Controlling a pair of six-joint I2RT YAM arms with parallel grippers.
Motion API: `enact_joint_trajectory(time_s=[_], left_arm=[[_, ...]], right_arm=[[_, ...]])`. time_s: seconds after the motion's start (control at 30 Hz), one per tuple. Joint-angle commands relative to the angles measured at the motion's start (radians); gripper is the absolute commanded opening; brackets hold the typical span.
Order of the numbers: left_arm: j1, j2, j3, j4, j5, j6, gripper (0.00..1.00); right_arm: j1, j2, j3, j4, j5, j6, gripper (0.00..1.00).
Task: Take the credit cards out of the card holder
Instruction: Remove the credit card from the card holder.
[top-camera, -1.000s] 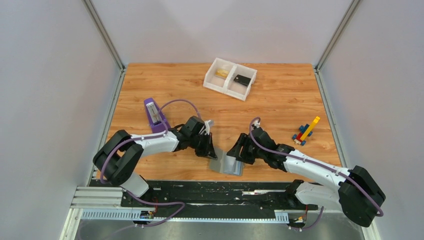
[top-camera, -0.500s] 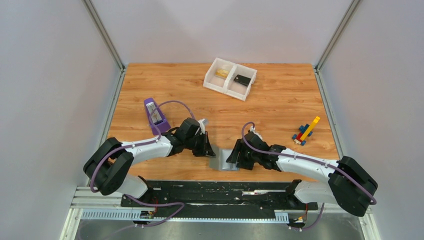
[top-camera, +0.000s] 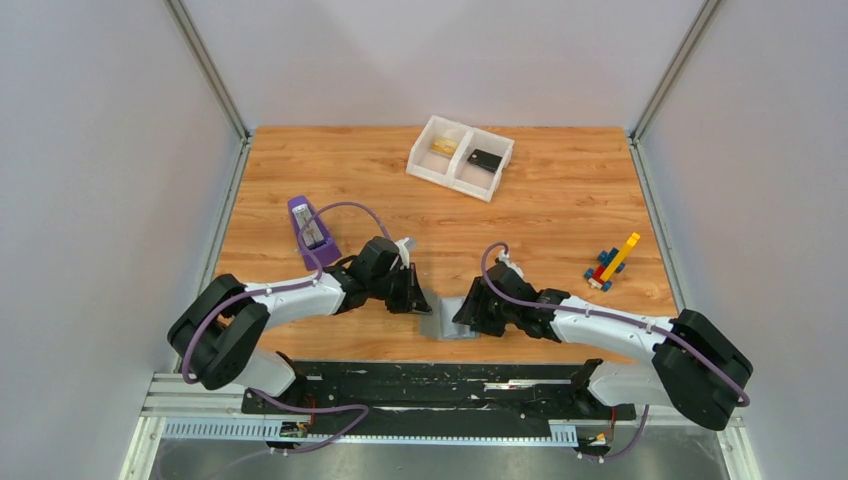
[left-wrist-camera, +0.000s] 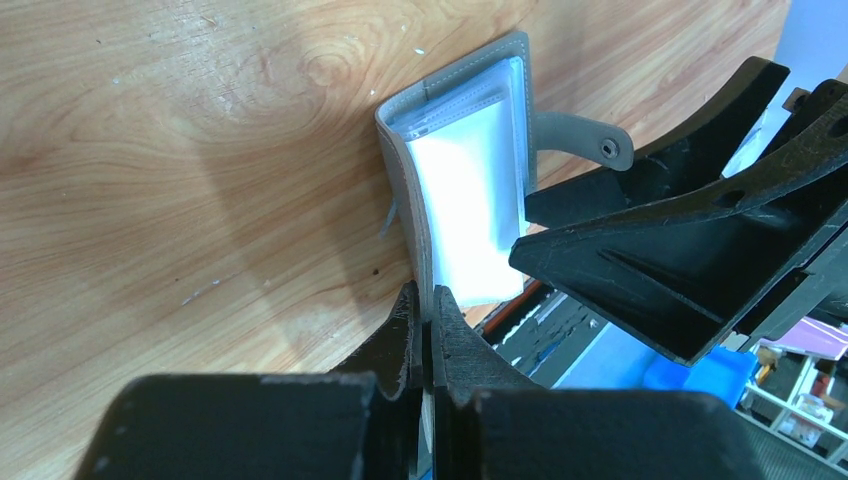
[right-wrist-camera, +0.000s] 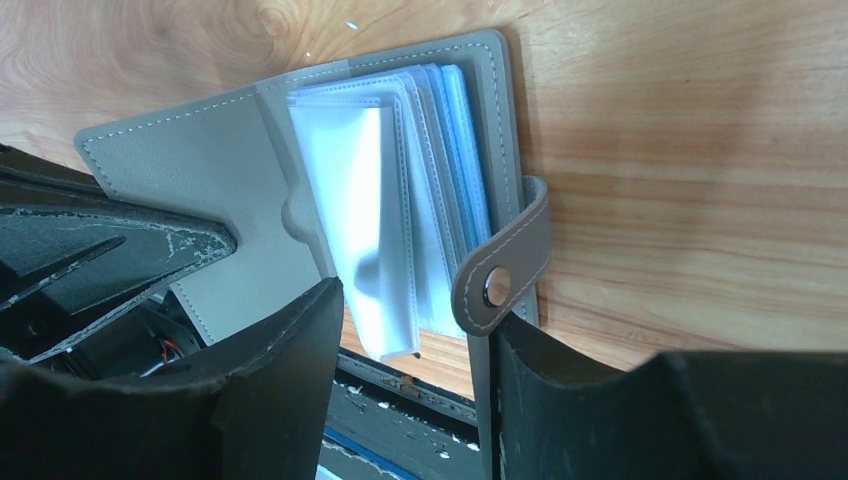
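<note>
The grey card holder (top-camera: 455, 322) lies open near the table's front edge, between both grippers. My left gripper (top-camera: 421, 301) is shut on the edge of its grey cover (left-wrist-camera: 397, 190), which stands up off the wood. Clear sleeves (right-wrist-camera: 375, 200) fan out from the fold, and I see no card in them. My right gripper (right-wrist-camera: 415, 345) is open, its jaws either side of the sleeves' lower end. One finger (right-wrist-camera: 570, 400) rests by the snap strap (right-wrist-camera: 497, 285). The gold-yellow credit cards (top-camera: 444, 146) lie in the white tray's left compartment.
The white two-compartment tray (top-camera: 450, 180) stands at the back, with a small black piece (top-camera: 485, 158) in its right compartment. A purple device (top-camera: 310, 232) stands at the left and a toy of coloured bricks (top-camera: 610, 265) at the right. A black rail (top-camera: 420, 385) runs along the front edge.
The right gripper has moved down onto the card holder. The left gripper has shifted slightly with the cover still in it, and the holder now looks narrower from above.
</note>
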Motion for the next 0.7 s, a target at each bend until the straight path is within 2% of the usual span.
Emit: enact_joint_trajectory(time_s=[0.0, 0.3, 0.67], left_arm=[[0.002, 0.011, -0.004, 0.042, 0.007, 0.000, 0.00], [0.002, 0.022, -0.007, 0.048, 0.016, 0.002, 0.00], [0.002, 0.045, 0.006, 0.051, 0.043, 0.006, 0.00]], right_arm=[[0.006, 0.000, 0.029, 0.082, -0.001, -0.028, 0.49], [0.006, 0.017, 0.031, 0.183, -0.090, -0.095, 0.46], [0.006, 0.017, 0.039, 0.208, -0.116, -0.122, 0.41]])
